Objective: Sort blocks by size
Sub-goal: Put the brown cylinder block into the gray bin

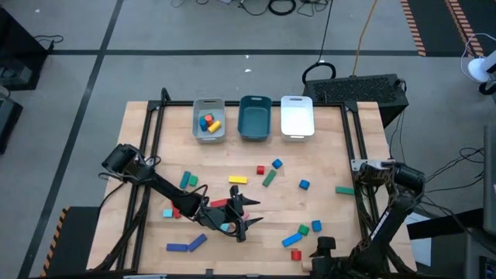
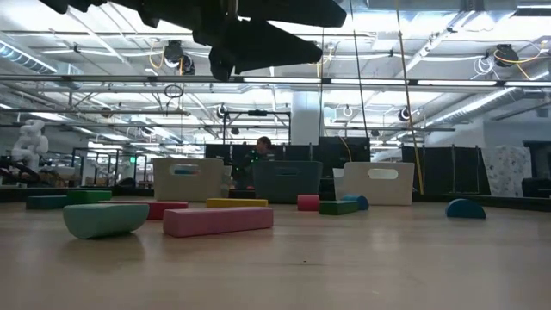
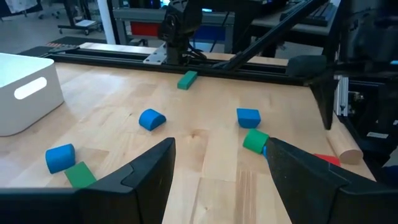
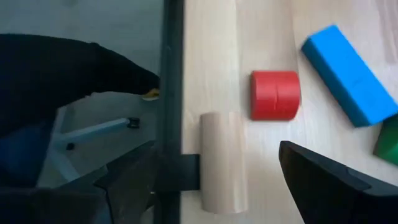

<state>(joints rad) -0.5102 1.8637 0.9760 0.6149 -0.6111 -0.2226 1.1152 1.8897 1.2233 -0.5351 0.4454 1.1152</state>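
Several coloured blocks lie scattered on the wooden table (image 1: 325, 155). Among them are a yellow bar (image 1: 238, 180), a red cube (image 1: 260, 170), a green bar (image 1: 269, 179) and blue bars (image 1: 186, 245). Three blocks lie in the grey tray (image 1: 208, 120). My left gripper (image 1: 249, 211) is open and empty, well above the table near its front middle. In its wrist view (image 3: 217, 171) bare table shows between the fingers, with a green block (image 3: 255, 140) and a blue block (image 3: 248, 116) ahead. My right gripper (image 1: 322, 248) is open at the front right. Below it lie a red cylinder (image 4: 275, 94) and a blue bar (image 4: 348, 74).
A teal tray (image 1: 256, 116) and a white tray (image 1: 297, 116) stand beside the grey one at the far edge. A bare-wood cylinder (image 4: 221, 162) lies by the black frame rail (image 4: 171, 93) at the table's edge. In the low view, a pink bar (image 2: 218, 220) and a teal block (image 2: 105, 219) lie near.
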